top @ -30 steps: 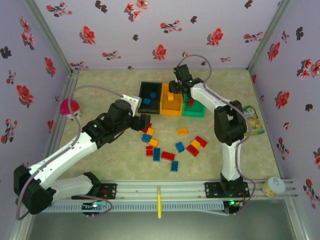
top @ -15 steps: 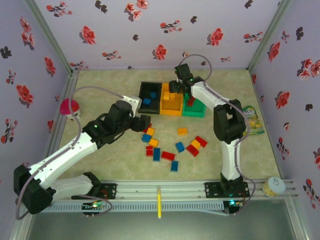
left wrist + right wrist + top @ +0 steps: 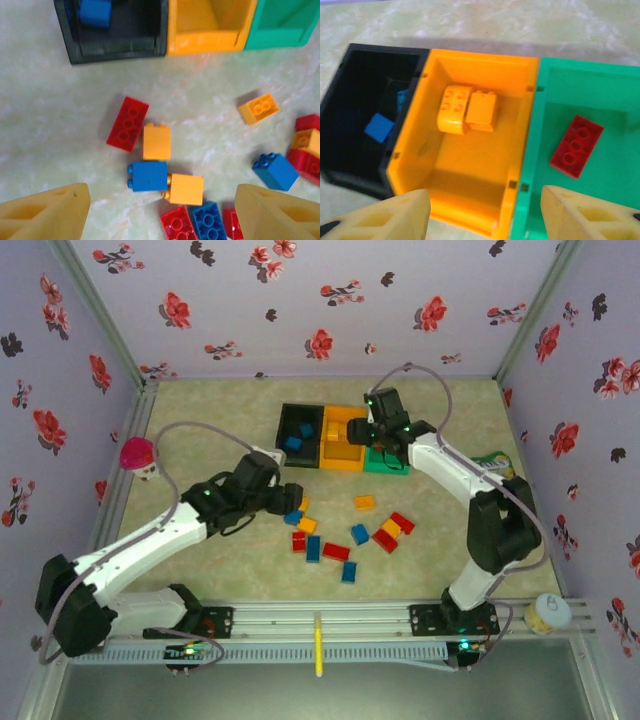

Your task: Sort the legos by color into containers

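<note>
Both gape empty, left gripper [image 3: 160, 205] and right gripper [image 3: 485, 200]; beside the orange bin [image 3: 465, 165], a red brick [image 3: 576, 146] lies diagonally in the green bin [image 3: 600, 100].

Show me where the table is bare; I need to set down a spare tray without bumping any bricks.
Bare: the strip of table behind the black plastic bin, and the strip between the scattered plastic bricks and the front metal rail. Crowded: the middle, where red, blue and orange bricks lie close by the left tool.
</note>
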### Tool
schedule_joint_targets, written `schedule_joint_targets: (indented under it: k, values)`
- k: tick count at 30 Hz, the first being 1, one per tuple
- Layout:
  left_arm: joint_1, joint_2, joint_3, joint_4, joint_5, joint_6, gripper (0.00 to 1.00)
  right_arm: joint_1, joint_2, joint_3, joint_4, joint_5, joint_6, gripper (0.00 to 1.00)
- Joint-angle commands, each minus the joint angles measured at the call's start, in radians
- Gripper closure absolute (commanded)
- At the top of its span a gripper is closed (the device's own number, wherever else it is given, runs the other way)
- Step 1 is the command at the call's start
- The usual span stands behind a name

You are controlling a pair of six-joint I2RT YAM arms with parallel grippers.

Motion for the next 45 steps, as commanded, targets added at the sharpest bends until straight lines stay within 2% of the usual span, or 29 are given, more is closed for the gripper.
schedule_joint_targets:
  k: [1,7,15,27,39,45]
  values:
    - [-0.028,0.057,-0.031,-0.038,-0.008,-0.102,0.24,0.022,-0.052,-0.074,0.025,0.003,0.036,0.39]
    - [-0.069,0.176,-0.026,-0.035,0.020,-0.164,0.24,0.025,-0.127,-0.157,0.025,0.001,0.062,0.39]
    - [-0.097,0.317,0.024,-0.032,0.081,-0.177,0.30,0.025,-0.170,-0.191,0.002,0.026,0.056,0.39]
    - [-0.101,0.440,0.088,-0.006,0.133,-0.129,0.30,0.025,-0.186,-0.208,-0.003,0.041,0.051,0.39]
    - [-0.102,0.520,0.136,0.004,0.132,-0.092,0.30,0.025,-0.208,-0.235,-0.003,0.060,0.045,0.38]
    - [-0.102,0.551,0.156,0.000,0.130,-0.082,0.38,0.024,-0.212,-0.239,-0.003,0.064,0.044,0.38]
